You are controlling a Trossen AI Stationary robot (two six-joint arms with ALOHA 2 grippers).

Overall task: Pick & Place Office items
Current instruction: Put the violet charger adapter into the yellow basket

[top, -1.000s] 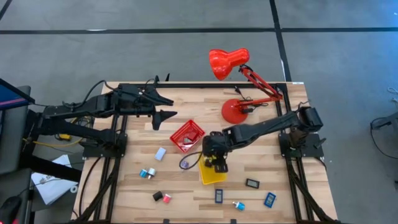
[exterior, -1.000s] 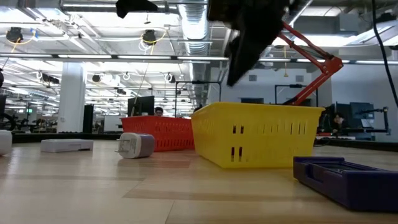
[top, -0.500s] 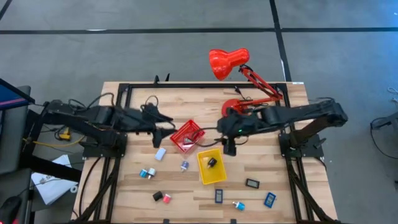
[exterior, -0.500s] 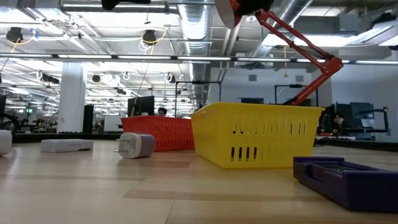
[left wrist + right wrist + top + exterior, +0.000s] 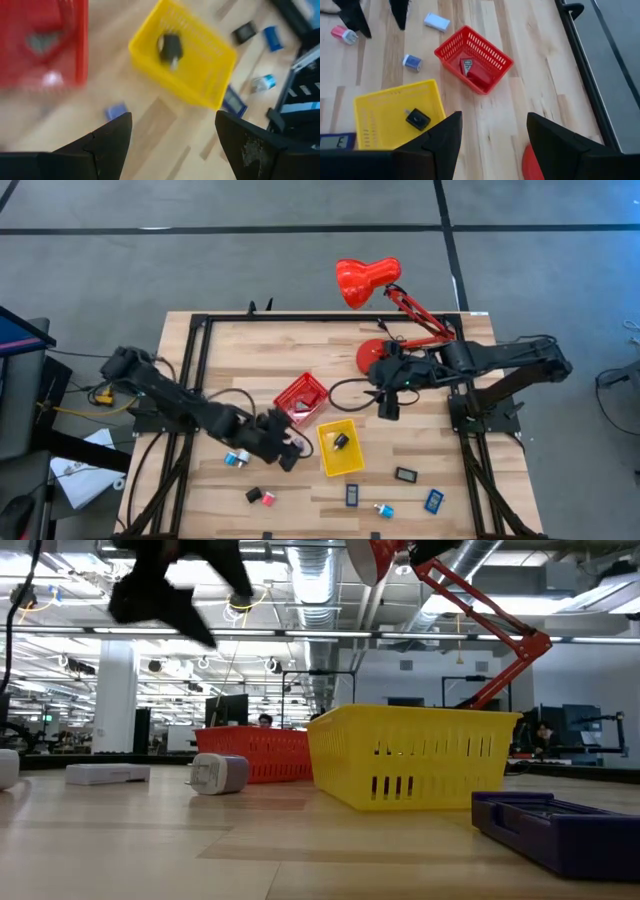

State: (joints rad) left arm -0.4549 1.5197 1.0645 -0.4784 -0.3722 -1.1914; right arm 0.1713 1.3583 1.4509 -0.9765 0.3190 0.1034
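Both grippers are open and hold nothing. My left gripper (image 5: 288,448) (image 5: 172,150) hangs above the table just left of the yellow tray (image 5: 340,448). Below it, the left wrist view shows a small blue piece (image 5: 116,111) lying on the wood. A black piece (image 5: 341,441) (image 5: 417,119) lies on the yellow tray's floor. My right gripper (image 5: 386,404) (image 5: 495,150) is raised between the yellow tray and the lamp base. The red tray (image 5: 302,398) (image 5: 475,57) holds a red and grey piece (image 5: 469,67). More small pieces lie along the near edge.
The red desk lamp (image 5: 368,280) stands on its base (image 5: 378,358) at the far right. Loose pieces lie on the wood: blue-white (image 5: 237,458), black and pink (image 5: 260,497), blue rectangles (image 5: 352,494) (image 5: 433,500), a black rectangle (image 5: 406,475) and a blue cylinder (image 5: 384,510). A white block (image 5: 436,21) lies left of the red tray.
My right gripper has risen from over the yellow tray and drawn back toward the far right, by the lamp base; the black piece now shows lying in the tray. My left gripper has swung fast from the far left down toward the near edge, ending beside the yellow tray.
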